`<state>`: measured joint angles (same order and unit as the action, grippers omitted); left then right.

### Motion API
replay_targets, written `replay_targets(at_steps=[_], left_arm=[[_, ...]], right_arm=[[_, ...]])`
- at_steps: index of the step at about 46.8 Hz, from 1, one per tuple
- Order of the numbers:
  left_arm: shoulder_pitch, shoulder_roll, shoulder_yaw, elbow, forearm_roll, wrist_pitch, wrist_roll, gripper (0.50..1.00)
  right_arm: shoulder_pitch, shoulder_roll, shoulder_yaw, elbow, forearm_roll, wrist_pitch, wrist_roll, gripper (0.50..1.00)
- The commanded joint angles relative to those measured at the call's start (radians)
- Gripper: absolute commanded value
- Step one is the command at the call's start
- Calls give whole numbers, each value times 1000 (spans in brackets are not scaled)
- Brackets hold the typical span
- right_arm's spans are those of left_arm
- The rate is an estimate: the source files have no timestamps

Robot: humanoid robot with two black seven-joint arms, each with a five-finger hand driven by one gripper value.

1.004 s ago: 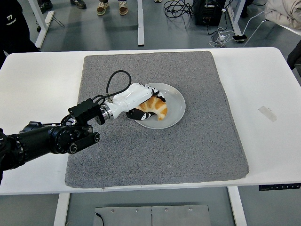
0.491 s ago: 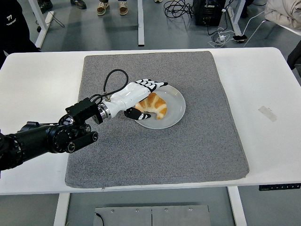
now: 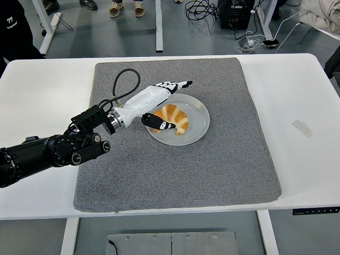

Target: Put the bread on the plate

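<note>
A golden croissant (image 3: 175,118) lies on the white round plate (image 3: 197,123), left of its middle. The plate stands on a grey mat. My left hand (image 3: 166,103) is white with black fingertips. It hovers over the plate's left rim with its fingers (image 3: 178,85) spread and straight, holding nothing. Its thumb (image 3: 158,123) points right in front of the croissant, close to it. The black left arm comes in from the left edge. The right arm is out of view.
The grey mat (image 3: 223,159) covers the middle of the white table (image 3: 297,95). A strip of tape (image 3: 302,127) lies on the table at the right. A black cable (image 3: 121,87) loops up from the left wrist. A person's feet and table legs show at the top.
My left hand has opened off the croissant, lifted and drawn back a little to the upper left. The croissant stays on the plate.
</note>
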<state>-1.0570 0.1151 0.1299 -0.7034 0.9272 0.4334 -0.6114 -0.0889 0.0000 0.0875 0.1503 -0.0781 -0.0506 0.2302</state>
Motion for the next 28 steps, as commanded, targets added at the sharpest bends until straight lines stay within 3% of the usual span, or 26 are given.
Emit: replay_targets(at_steps=[1,13,28], left_arm=[[-3,6,-47,-4,-33,-36,1,958],[-18,54,-228,-5,-191,-162,1,951],[-3,43,-355,4,-505,-167,1,952]], right_arm=[[0,0,0,0,0,0,0,1000],[0,0,0,0,0,0,0,1000],[0,0,0,0,0,0,0,1000]])
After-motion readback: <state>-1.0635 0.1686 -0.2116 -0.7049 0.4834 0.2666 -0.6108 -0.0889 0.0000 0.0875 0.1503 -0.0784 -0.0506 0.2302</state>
